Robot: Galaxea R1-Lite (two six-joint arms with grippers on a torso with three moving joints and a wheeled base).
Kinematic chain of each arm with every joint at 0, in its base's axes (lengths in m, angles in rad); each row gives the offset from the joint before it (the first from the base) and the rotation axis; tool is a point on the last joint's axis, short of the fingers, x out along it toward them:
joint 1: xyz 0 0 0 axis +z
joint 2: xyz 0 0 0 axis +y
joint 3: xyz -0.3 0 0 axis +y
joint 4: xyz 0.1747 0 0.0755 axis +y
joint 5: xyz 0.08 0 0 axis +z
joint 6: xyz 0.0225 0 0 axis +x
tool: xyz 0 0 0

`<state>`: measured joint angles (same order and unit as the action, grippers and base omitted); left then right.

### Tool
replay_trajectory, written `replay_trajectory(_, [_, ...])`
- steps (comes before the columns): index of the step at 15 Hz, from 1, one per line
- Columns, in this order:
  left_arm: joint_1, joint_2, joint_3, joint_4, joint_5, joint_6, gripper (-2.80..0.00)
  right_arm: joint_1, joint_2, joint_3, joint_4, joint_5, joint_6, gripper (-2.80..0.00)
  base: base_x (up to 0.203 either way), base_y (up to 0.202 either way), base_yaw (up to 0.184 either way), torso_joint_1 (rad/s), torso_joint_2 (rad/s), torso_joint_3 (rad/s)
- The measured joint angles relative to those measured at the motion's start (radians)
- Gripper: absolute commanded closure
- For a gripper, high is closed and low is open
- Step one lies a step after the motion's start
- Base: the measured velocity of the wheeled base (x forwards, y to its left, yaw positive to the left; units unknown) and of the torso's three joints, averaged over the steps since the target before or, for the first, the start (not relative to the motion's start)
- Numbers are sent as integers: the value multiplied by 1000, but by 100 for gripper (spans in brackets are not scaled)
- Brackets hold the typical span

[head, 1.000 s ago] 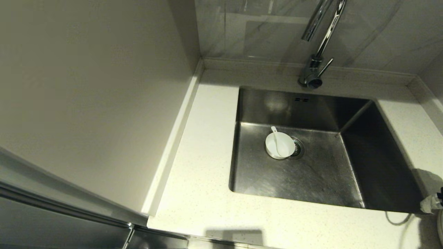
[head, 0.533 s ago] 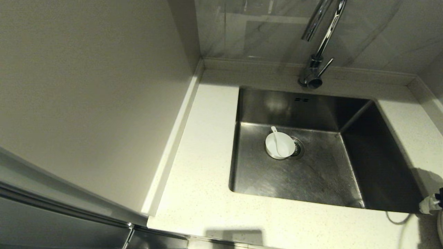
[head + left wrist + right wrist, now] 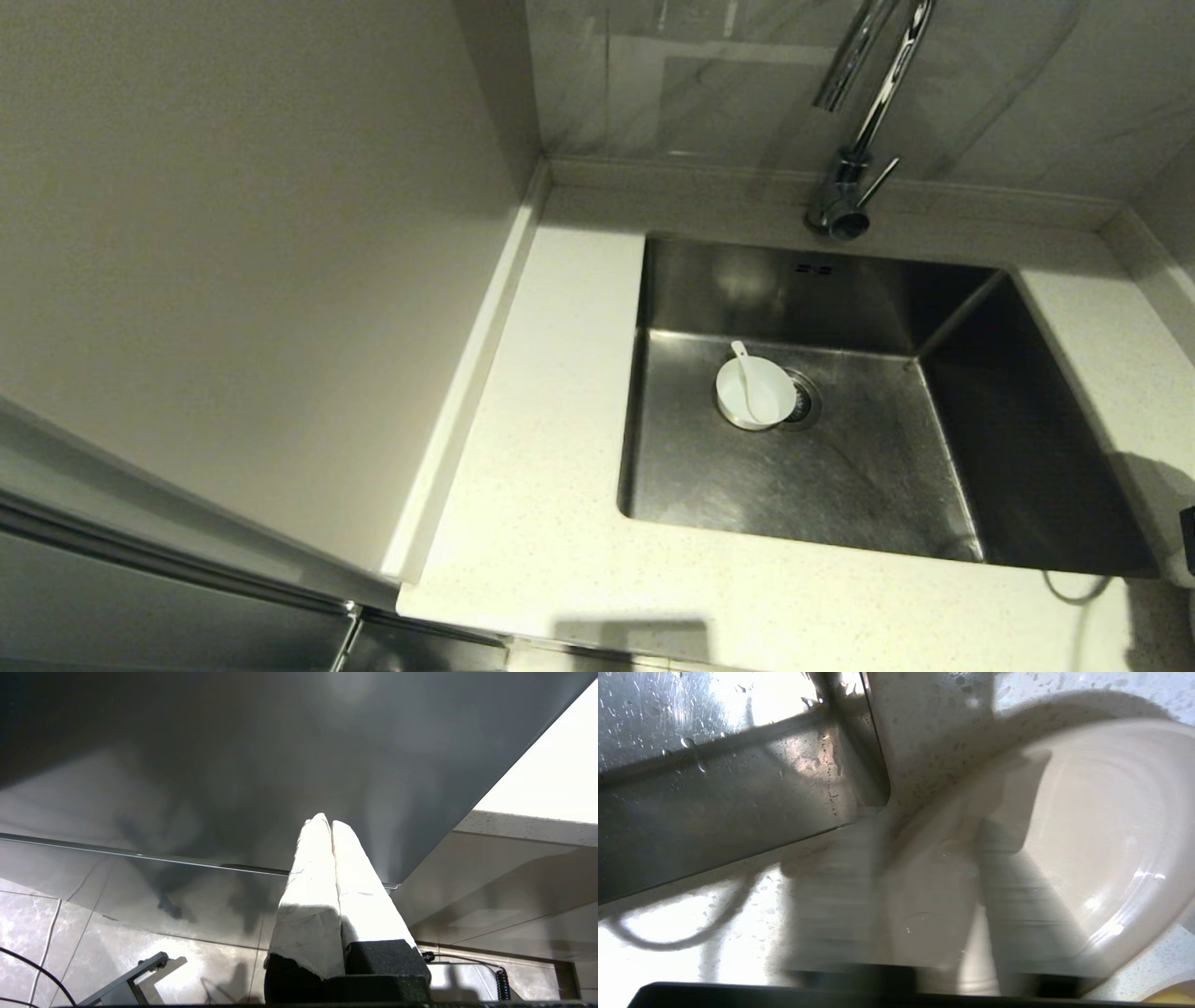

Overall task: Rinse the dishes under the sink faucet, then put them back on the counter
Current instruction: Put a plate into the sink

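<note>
Pretty dim overall, light's coming from overhead and hitting the counter (image 3: 551, 523) hard while the sink (image 3: 1036, 448) right wall goes near black. Right claw (image 3: 924, 914) is smeared with motion blur; glare on the plate (image 3: 1111, 858).

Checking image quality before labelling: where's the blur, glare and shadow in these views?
Right wrist view: right gripper fingers smeared by motion blur astride the plate rim; glare on the wet counter. Head view: sharp, sink right side in deep shadow. Left wrist view: left gripper overexposed.
</note>
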<state>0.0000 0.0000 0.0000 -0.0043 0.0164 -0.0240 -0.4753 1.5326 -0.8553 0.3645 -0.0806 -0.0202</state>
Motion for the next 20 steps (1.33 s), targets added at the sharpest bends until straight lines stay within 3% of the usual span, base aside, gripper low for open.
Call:
replay_trajectory(10, [0, 0, 0, 0, 0, 0, 0, 22, -42, -34, 3, 8, 22, 0, 0, 0, 0, 0, 0, 0])
replay_trajectory(14, [0, 0, 0, 0, 0, 0, 0, 139, -90, -35, 4, 31, 20, 0, 0, 0, 0, 0, 0, 0])
replay_trajectory(20, [-1, 0, 0, 0, 0, 0, 0, 389, -122, -111, 2, 4, 20, 0, 0, 0, 0, 0, 0, 0])
